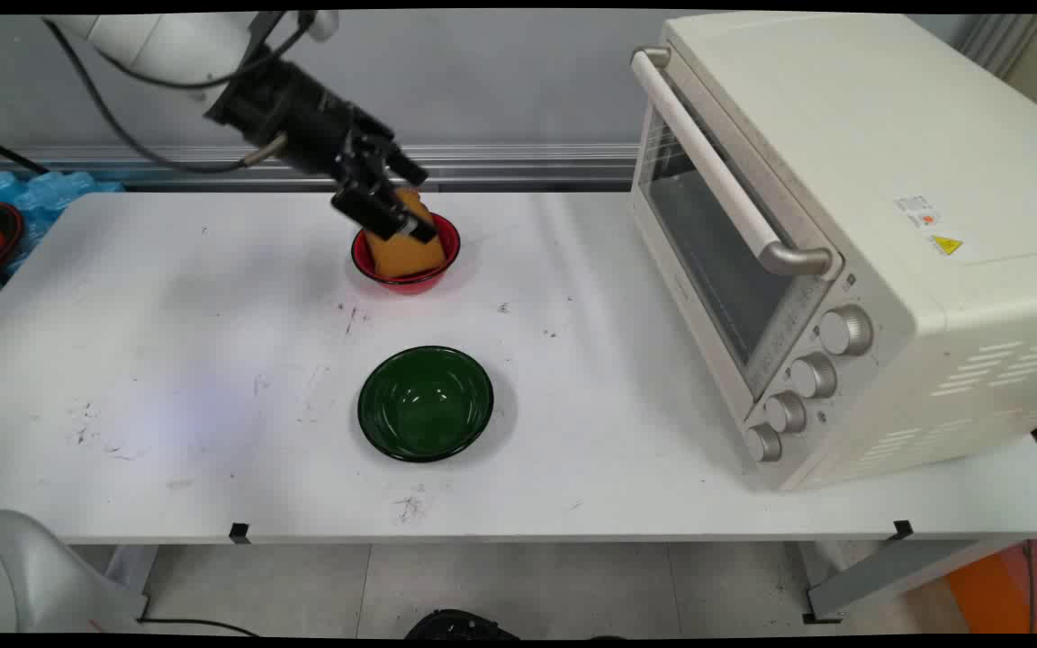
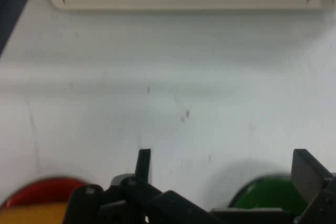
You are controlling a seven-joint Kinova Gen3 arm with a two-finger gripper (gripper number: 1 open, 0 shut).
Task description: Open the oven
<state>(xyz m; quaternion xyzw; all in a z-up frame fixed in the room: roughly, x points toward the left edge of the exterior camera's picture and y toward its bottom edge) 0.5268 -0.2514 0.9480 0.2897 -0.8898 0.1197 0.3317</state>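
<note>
The black two-finger gripper (image 1: 392,209) is tilted over the small glossy red bowl (image 1: 407,255) at the far middle of the white table (image 1: 167,360). A tan-orange block like a slice of bread (image 1: 403,252) stands in that bowl, leaning, with the gripper at its upper edge. The hand view shows the fingers (image 2: 144,162) spread apart; whether they press the slice I cannot tell. Nearer the camera sits an empty dark green glass bowl (image 1: 426,403), well apart. A cream toaster oven (image 1: 843,234), door shut, stands at the right.
</note>
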